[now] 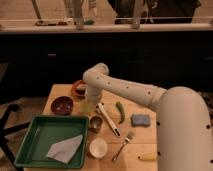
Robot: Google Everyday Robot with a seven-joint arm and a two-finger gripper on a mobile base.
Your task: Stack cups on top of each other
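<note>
My gripper (89,101) hangs at the end of the white arm over the middle of the wooden table (150,140). It is shut on the pale yellow-green cup (87,108), which sits just below the wrist, to the right of the dark red bowl. The fingers themselves are hidden behind the wrist and the cup. The silver-grey metal cup (95,123) stands upright on the table a little nearer and to the right of the held cup, beside the tray's corner.
A dark red bowl (62,105) sits left of the gripper and an orange-red bowl (78,88) behind it. A green tray (35,142) with a white napkin lies front left. A white cup (97,147), white utensil (109,120), green pepper (120,112), blue sponge (140,120) and fork (123,145) lie to the right.
</note>
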